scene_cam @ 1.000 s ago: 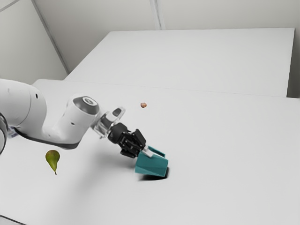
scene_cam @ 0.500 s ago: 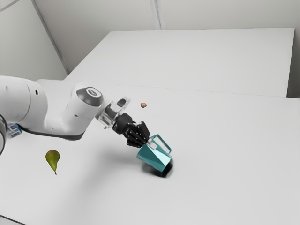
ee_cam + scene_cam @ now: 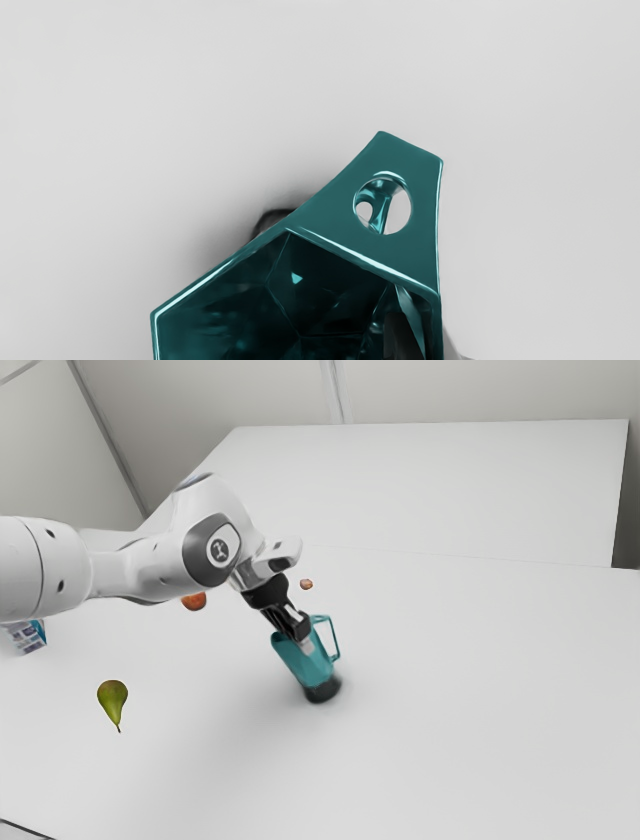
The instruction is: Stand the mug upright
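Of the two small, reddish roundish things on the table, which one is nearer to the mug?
The smaller, paler one, just past the mug in the exterior view. The other is deeper orange and partly hidden behind the arm.

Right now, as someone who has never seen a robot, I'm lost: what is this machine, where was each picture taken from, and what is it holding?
The white machine is one jointed robot arm, ending in a black two-finger gripper. The exterior view comes from a camera beside the arm. The wrist view comes from a camera on its hand, looking into the mug's open mouth.

The gripper is pinching the teal mug by its wall, one finger inside and one outside. The mug is tilted, not yet upright.

On the white table lie a green pear, an orange round thing, a small pinkish lump and a blue-and-white box.
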Robot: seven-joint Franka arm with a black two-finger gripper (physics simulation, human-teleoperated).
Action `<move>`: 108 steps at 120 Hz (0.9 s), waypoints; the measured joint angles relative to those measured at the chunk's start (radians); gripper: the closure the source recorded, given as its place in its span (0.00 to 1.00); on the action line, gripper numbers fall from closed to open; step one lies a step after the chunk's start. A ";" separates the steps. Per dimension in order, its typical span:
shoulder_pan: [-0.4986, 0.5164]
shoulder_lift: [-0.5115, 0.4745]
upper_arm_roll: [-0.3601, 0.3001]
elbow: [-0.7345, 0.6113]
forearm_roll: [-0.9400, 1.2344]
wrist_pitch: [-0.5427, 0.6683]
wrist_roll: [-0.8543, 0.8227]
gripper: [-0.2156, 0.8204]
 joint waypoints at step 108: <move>-0.030 0.097 0.021 0.000 0.415 0.188 -0.240 0.97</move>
